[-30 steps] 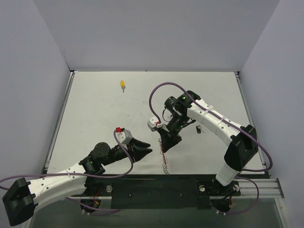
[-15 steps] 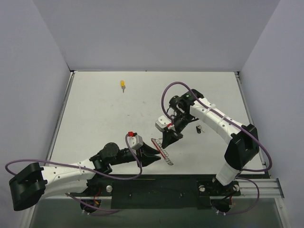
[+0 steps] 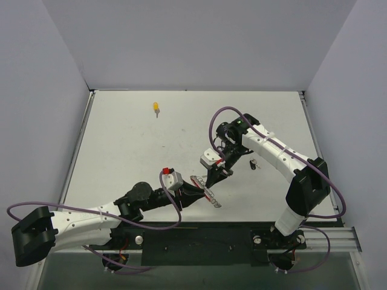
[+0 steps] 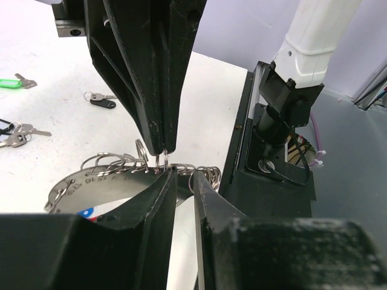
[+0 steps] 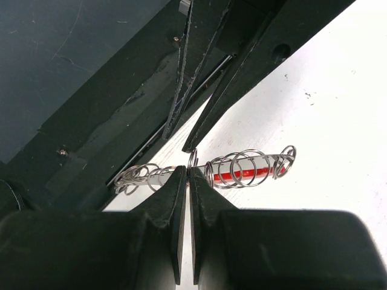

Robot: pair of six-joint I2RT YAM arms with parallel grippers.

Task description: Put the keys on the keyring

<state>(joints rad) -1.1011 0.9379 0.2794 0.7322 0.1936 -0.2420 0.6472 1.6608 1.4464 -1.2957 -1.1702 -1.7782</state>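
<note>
The keyring [image 3: 205, 192] is a metal band with a red section [image 5: 242, 176] and several silver split rings strung on it, held well above the table's near edge. My right gripper [image 3: 213, 180] comes down from above and is shut on one small ring of it [image 5: 190, 170]. My left gripper [image 3: 192, 192] reaches in from the left, its jaws nearly closed around the band [image 4: 181, 174]. A yellow-tagged key [image 3: 156, 108] lies far back left. A black-tagged key [image 4: 103, 101], a green-tagged key [image 4: 12, 83] and another key [image 4: 18, 134] lie on the table beyond.
The right arm's base and mount [image 4: 284, 115] stand well to the right of the keyring at the table's near edge. A small dark key [image 3: 254, 163] lies beside the right arm. Grey walls enclose the table on three sides.
The left arm has swung right to the keyring and its open jaws have narrowed around the band. The right gripper has turned the keyring a little, almost in place.
</note>
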